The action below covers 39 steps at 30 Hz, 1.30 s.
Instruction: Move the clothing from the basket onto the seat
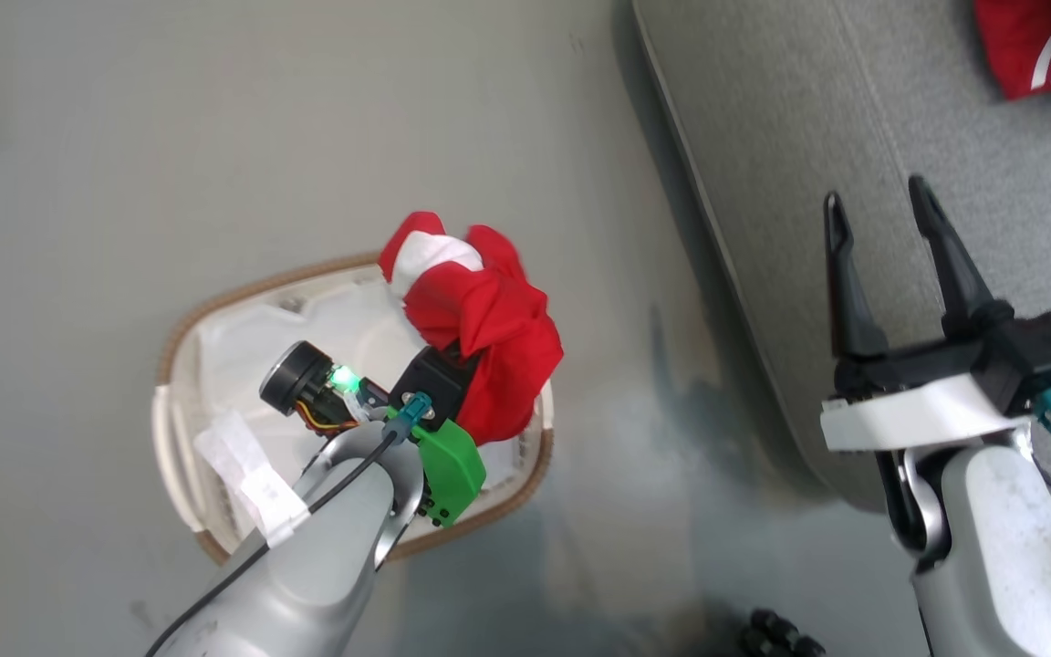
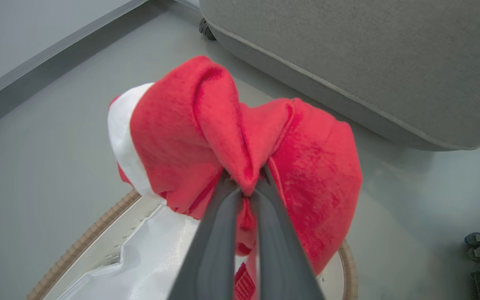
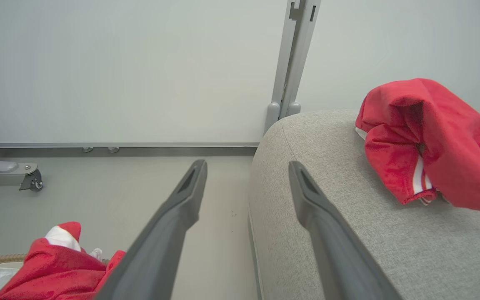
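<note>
In the head view the basket [image 1: 181,339] stood on the grey floor [image 1: 215,137] at the left of centre, its brown rim [image 2: 90,238] around a white sheet [image 1: 243,342] crumpled inside. The pale left forearm [image 1: 325,557] reached in from 6 o'clock across the basket. The left jaws were pressed together, clamped on a fold of a red garment [image 1: 489,338]. In the left wrist view the two dark fingers [image 2: 217,237] met on a pinched ridge of the red fabric [image 2: 173,141], whose white trim showed toward 9 o'clock. The garment hung bunched over the basket's 2 o'clock rim, and the right wrist view showed it [image 3: 56,266] standing higher than that rim.

Bare floor lay between the basket and the seat [image 1: 808,182], which filled the side toward 3 o'clock. The right jaws stood wide apart and empty, their fingers [image 1: 840,274] pointing to 12 o'clock over the seat's near edge [image 3: 327,233]. At their 1 o'clock a second red garment [image 1: 1036,46] with white stripes lay crumpled on the seat [image 3: 431,137].
</note>
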Available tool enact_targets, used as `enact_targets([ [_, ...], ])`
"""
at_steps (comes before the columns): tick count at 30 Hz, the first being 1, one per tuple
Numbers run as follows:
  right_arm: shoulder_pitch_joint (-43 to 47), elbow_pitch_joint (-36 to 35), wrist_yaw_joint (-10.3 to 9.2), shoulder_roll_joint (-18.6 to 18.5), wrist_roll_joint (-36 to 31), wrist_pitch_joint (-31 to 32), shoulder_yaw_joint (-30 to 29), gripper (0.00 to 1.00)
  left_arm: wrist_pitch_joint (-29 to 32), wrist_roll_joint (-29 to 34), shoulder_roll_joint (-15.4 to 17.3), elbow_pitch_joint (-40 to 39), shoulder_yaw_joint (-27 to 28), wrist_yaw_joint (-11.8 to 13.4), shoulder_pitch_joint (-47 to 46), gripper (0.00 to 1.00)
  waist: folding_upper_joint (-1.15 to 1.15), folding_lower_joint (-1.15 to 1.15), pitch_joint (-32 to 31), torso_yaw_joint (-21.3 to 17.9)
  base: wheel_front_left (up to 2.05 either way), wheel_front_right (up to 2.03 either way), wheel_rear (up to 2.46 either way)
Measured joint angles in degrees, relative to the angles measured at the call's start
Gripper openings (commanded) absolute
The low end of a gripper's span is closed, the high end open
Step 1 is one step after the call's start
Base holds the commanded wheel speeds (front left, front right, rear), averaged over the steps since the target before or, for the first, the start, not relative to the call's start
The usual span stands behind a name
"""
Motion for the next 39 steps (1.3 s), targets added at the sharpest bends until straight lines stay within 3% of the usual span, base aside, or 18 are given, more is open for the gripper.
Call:
enact_targets([
  [13,9.74,3.58,0.0,-0.03,-2.43,0.0,-0.74,1.0,-0.08,-2.47,3.64,-11.06,0.38,-0.55,2.27,0.0,0.0,0.0,-16.98,6.3,0.0,0.0,0.0],
  [22,11.13,5.21,0.0,-0.05,-2.9,0.0,1.46,1.0,1.58,-5.9,4.5,-16.88,-0.3,-0.76,-4.68,0.0,0.0,0.0,-25.93,10.36,0.0,0.0,0.0],
  [28,8.87,6.09,0.0,-0.04,-3.46,0.0,5.37,1.0,3.69,-12.25,5.67,-20.01,-0.05,-0.82,-8.93,0.0,0.0,0.0,-29.14,12.41,0.0,0.0,0.0],
  [39,3.3,5.64,0.0,-0.07,0.69,0.0,15.45,1.0,5.16,-15.33,7.57,-23.45,1.47,-0.82,-11.45,0.0,0.0,0.0,-30.33,12.81,0.0,0.0,0.0],
])
